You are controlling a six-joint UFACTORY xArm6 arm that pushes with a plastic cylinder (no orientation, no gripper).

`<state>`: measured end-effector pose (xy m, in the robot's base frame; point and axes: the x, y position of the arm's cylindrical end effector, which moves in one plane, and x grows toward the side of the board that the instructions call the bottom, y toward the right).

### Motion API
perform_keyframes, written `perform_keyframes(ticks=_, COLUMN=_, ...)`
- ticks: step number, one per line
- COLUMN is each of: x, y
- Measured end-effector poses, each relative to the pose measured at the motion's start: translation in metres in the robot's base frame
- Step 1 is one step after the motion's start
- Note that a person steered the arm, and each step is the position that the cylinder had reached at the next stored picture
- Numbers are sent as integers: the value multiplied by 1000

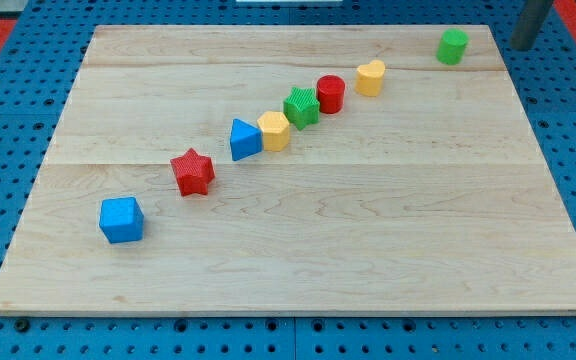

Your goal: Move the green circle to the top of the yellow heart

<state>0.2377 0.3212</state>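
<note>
The green circle (453,46) stands near the board's top right corner. The yellow heart (370,77) lies to its left and a little lower, at the upper end of a diagonal row of blocks. My tip (521,46) is at the view's top right, just off the board's right edge, to the right of the green circle and apart from it.
The diagonal row runs down-left from the heart: a red cylinder (330,94), a green star (302,107), a yellow hexagon (274,130), a blue triangle (245,139), a red star (193,172) and a blue cube (121,219). The wooden board (368,240) lies on a blue pegboard.
</note>
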Motion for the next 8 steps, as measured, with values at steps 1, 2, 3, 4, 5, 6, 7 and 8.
perform_keyframes(ticks=1, x=0, y=0)
perform_keyframes(ticks=2, x=6, y=0)
perform_keyframes(ticks=3, x=6, y=0)
perform_keyframes(ticks=4, x=6, y=-4)
perform_keyframes(ticks=5, x=6, y=-16)
perform_keyframes(ticks=6, x=6, y=-39)
perform_keyframes(ticks=7, x=5, y=-75)
perform_keyframes(ticks=8, x=2, y=-115)
